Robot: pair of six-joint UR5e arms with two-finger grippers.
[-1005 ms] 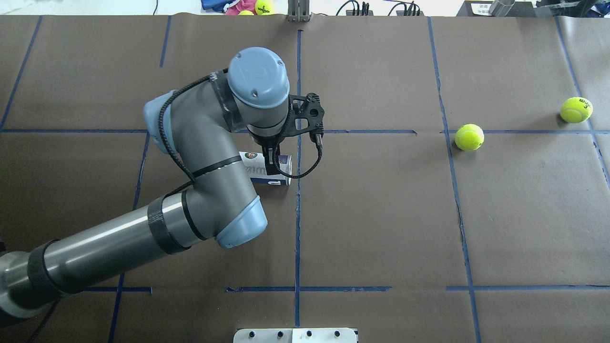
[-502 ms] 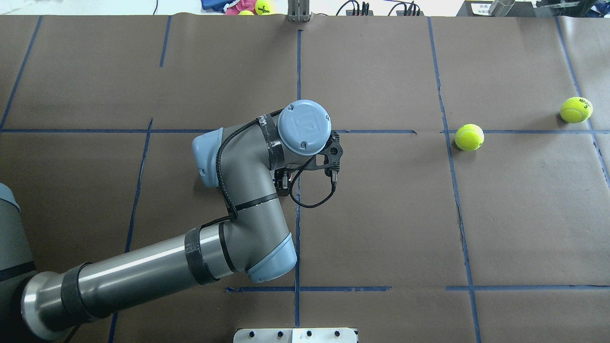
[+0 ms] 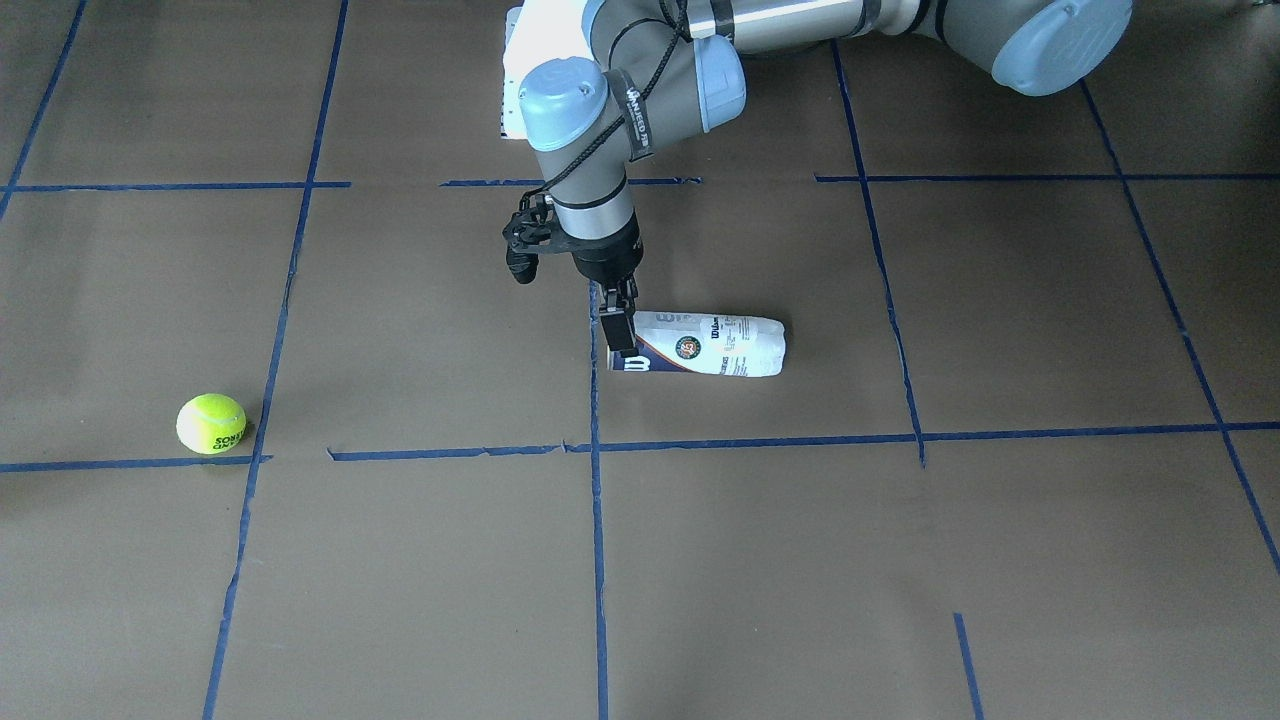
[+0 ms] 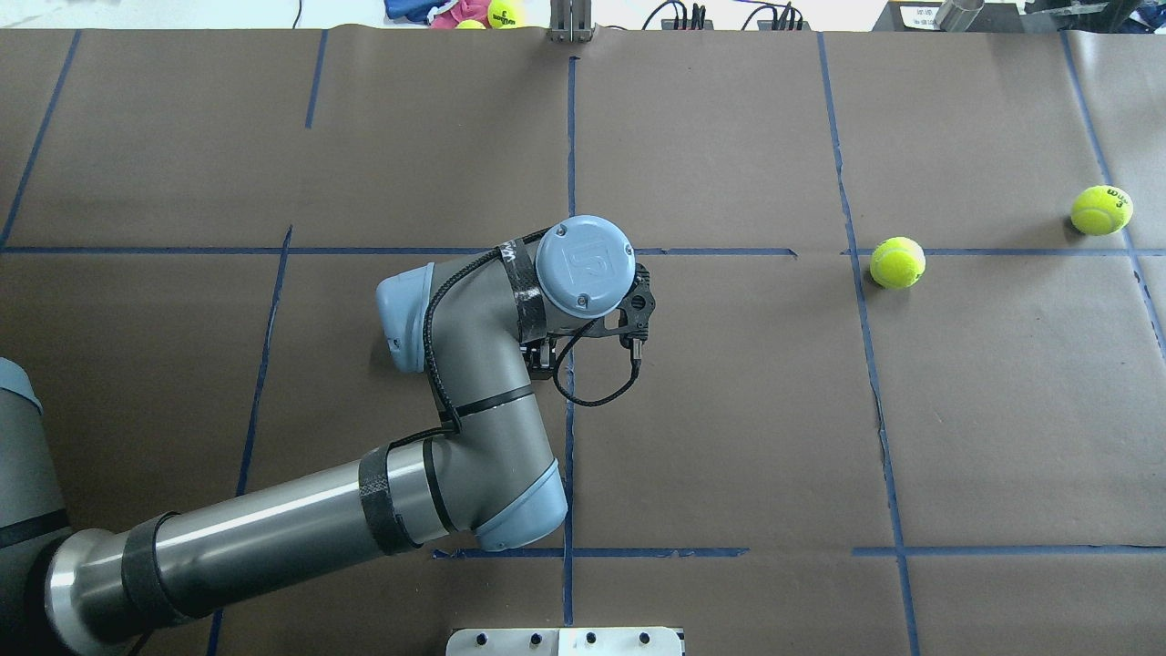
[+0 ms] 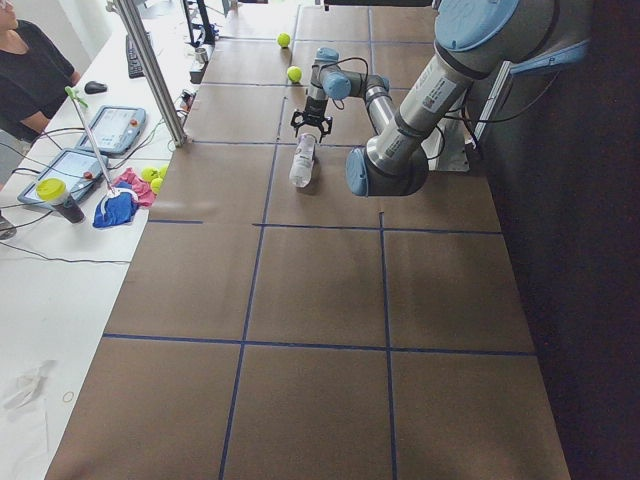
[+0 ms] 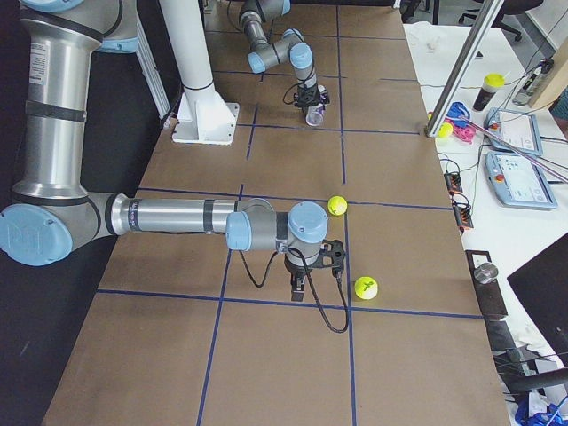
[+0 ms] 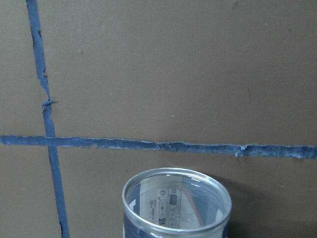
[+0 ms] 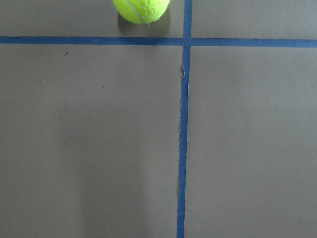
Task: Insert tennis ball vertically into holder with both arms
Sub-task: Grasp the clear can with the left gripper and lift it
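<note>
The holder, a clear Wilson can [image 3: 700, 347], lies on its side on the brown table, hidden under the wrist in the overhead view. My left gripper [image 3: 620, 335] points down at the can's open end with its fingers apart. The left wrist view looks into the metal rim [image 7: 176, 206]. One tennis ball [image 4: 897, 262] rests at a tape crossing on the right and also shows in the front view [image 3: 210, 423]. A second ball [image 4: 1102, 210] lies farther right. My right gripper [image 6: 300, 288] shows only in the right side view, near both balls; I cannot tell its state. A ball [image 8: 141, 10] sits at the right wrist view's top edge.
Blue tape lines [image 4: 569, 410] grid the table. The white pedestal base [image 6: 204, 120] stands at the robot's side. Cloth and spare balls [image 4: 474, 11] lie beyond the far edge. A side table with tablets [image 5: 110, 130] and an operator [image 5: 30, 60] are past it.
My left arm swung toward the near side and lowered over the can, which is now hidden under the wrist in the overhead view. In the last half second it shifted only slightly. The balls have not moved.
</note>
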